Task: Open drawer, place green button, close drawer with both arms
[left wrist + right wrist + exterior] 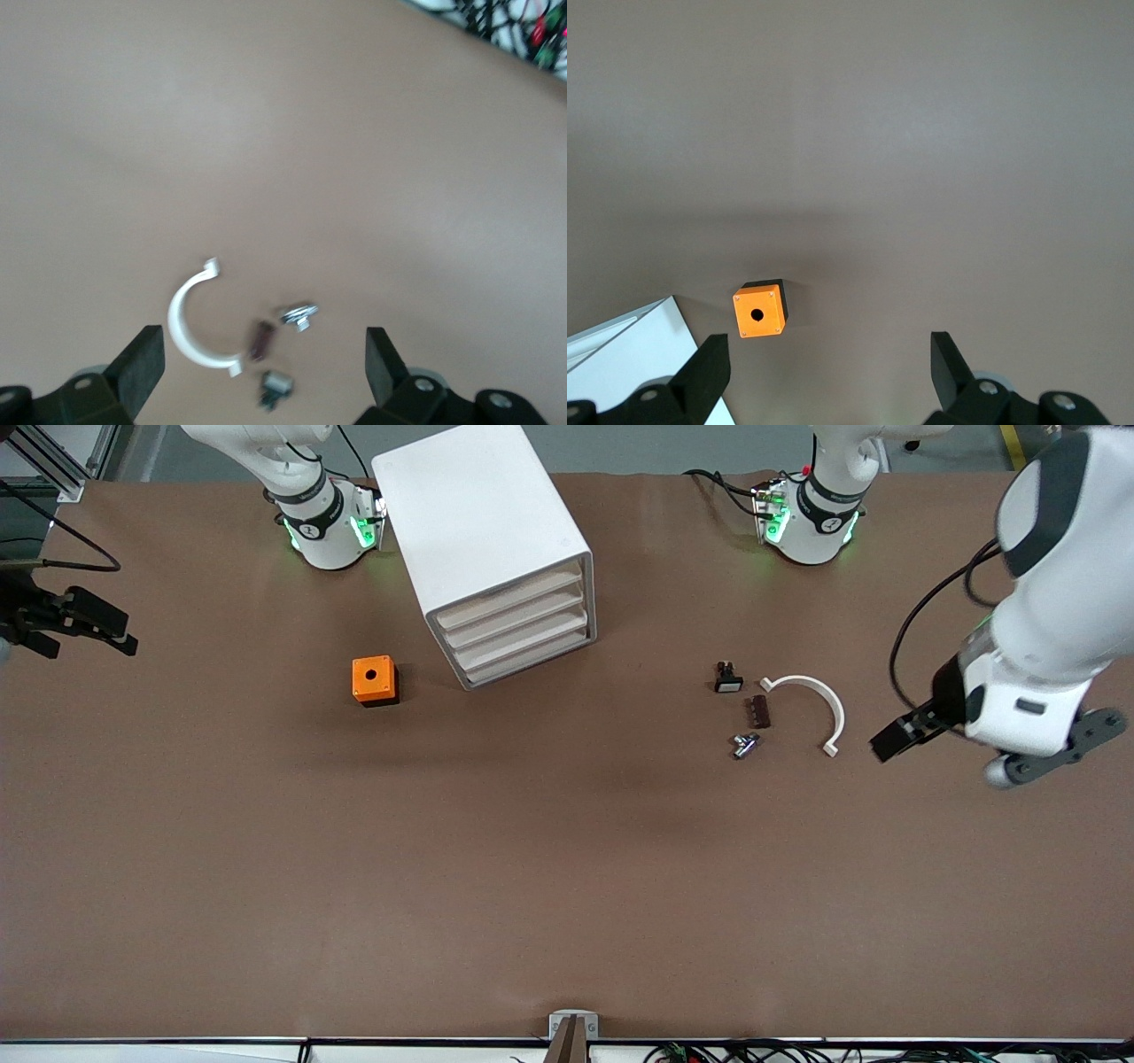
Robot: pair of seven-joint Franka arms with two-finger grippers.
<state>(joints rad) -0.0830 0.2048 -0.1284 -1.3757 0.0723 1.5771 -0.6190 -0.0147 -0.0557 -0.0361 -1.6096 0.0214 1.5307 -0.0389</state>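
I see both claws gaping and empty, left claw (pixel 889 741) and right claw (pixel 89 631) at opposite worktop ends, drawers (pixel 516 628) shut mid-worktop, and the button (pixel 744 745) crowded by parts, so I risk grabbing wrong.

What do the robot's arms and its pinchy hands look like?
Both arms are big, glossy white tubes with black bands and green lights at their bases. Black cables run along them. The left gripper and the right gripper are black, each with two flat, blocky fingers.
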